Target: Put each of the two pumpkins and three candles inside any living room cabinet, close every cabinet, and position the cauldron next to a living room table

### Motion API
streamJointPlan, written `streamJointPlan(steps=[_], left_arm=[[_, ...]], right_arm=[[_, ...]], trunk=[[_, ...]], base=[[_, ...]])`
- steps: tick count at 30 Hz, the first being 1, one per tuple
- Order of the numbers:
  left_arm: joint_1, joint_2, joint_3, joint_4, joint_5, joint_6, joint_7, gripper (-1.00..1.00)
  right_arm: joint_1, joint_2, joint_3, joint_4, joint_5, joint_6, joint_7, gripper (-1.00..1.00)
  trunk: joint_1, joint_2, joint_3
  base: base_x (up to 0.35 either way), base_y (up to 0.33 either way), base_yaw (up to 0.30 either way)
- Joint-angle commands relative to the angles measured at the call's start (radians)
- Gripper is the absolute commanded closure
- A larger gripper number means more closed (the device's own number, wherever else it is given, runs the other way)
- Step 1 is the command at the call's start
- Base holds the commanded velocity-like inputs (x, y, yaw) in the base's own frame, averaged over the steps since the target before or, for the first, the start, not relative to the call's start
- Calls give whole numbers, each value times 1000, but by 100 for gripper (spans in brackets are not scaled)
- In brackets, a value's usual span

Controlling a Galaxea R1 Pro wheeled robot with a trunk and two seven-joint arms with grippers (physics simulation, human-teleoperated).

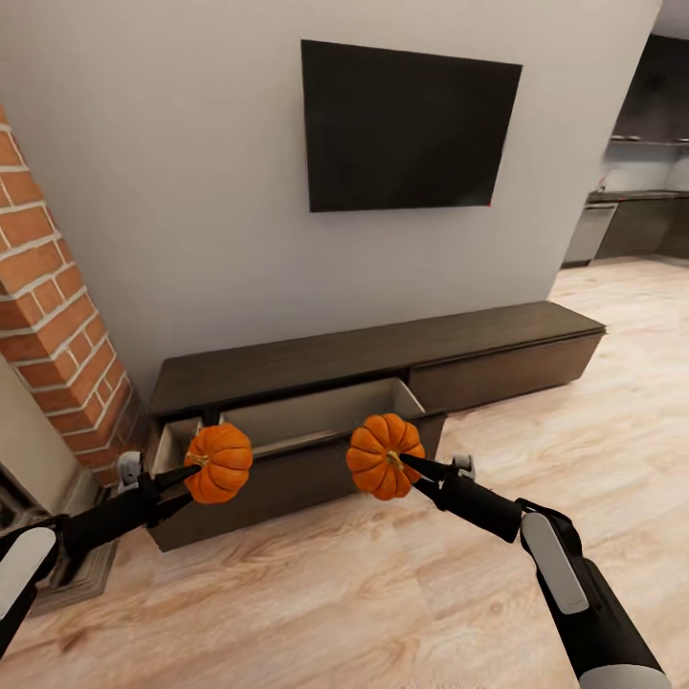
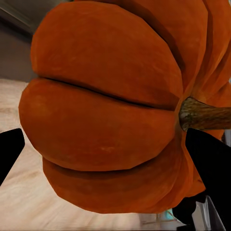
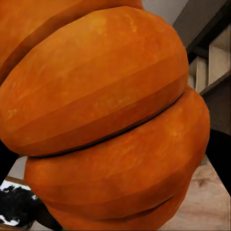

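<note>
Two orange ribbed pumpkins hang in the air in front of the low dark brown cabinet [image 1: 383, 349]. My left gripper [image 1: 194, 471] is shut on the left pumpkin [image 1: 220, 462], which looms large in the left wrist view [image 2: 106, 120]. My right gripper [image 1: 407, 464] is shut on the right pumpkin [image 1: 383, 455], seen close up in the right wrist view [image 3: 106, 125]. The cabinet's left drawer [image 1: 306, 421] is pulled open, showing a pale wood inside, and both pumpkins hover just before its front edge. The candles and the cauldron are out of view.
A black TV [image 1: 407, 124] hangs on the grey wall above the cabinet. A red brick column [image 1: 57, 306] stands at the left, close to my left arm. Light wood floor [image 1: 593, 383] stretches to the right toward a kitchen [image 1: 641, 211].
</note>
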Motion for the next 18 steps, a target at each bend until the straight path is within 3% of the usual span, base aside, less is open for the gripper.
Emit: streamJointPlan(steps=[1,6,12,18], left_arm=[[-1,-1,2,-1,7,8,-2,100],[-1,-1,2,-1,6,8,-3,100],[-1,-2,0,-1,6,7,-2,100],[-1,-3,-1,1,4,2,4,100]], right_arm=[[0,0,-1,0,-9,8,4,100],[0,0,-1,-5,-5,9,2,100],[-1,1,-2,-24,-4,4,3,100],[-1,3,-3,-107,8,-9,-7,100]], trunk=[[0,0,-1],[0,0,-1],[0,0,-1],[0,0,-1]], base=[[0,-284,-287],[0,-285,-249],[19,-284,-38],[255,-81,-2]])
